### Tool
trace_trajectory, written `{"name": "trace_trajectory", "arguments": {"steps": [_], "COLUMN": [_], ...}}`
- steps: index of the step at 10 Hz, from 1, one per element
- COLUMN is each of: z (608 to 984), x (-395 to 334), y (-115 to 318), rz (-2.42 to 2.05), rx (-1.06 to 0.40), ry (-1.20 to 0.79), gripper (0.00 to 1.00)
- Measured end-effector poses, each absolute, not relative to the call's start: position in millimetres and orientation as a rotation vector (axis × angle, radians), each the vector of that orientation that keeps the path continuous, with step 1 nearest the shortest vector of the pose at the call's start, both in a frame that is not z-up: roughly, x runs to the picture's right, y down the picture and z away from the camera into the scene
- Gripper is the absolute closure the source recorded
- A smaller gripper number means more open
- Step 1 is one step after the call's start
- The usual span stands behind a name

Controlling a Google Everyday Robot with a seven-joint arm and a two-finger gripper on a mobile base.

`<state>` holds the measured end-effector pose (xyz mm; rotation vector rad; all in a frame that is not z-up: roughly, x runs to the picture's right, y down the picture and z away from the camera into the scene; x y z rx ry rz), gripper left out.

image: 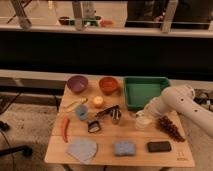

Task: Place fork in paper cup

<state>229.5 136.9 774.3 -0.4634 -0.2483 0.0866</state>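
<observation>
The off-white paper cup (143,122) stands on the wooden table (107,157), right of centre, just in front of the green tray (145,91). My gripper (140,114), at the end of the white arm (182,102), hangs right over the cup's rim on its far left side. I cannot make out a fork in the gripper. A bundle of dark utensils (106,111) lies left of the cup beside a small grey metal cup (116,118). I cannot tell whether one of them is the fork.
A purple bowl (77,83) and an orange bowl (108,85) stand at the back. An orange fruit (98,101), a blue cup (81,112), a red chili (65,128), a grey cloth (82,149), a blue sponge (124,148), a black block (159,146) and a brown cone (170,127) surround the cup.
</observation>
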Motion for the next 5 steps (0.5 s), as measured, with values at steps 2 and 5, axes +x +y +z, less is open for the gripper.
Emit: {"name": "trace_trajectory", "arguments": {"steps": [2, 5], "z": [774.3, 774.4], "x": [229.6, 229.6], "y": [136.9, 137.0], "rz": [0.087, 0.087], "rx": [-0.463, -0.464], "ry": [-0.248, -0.248], "gripper": [0.23, 0.23]}}
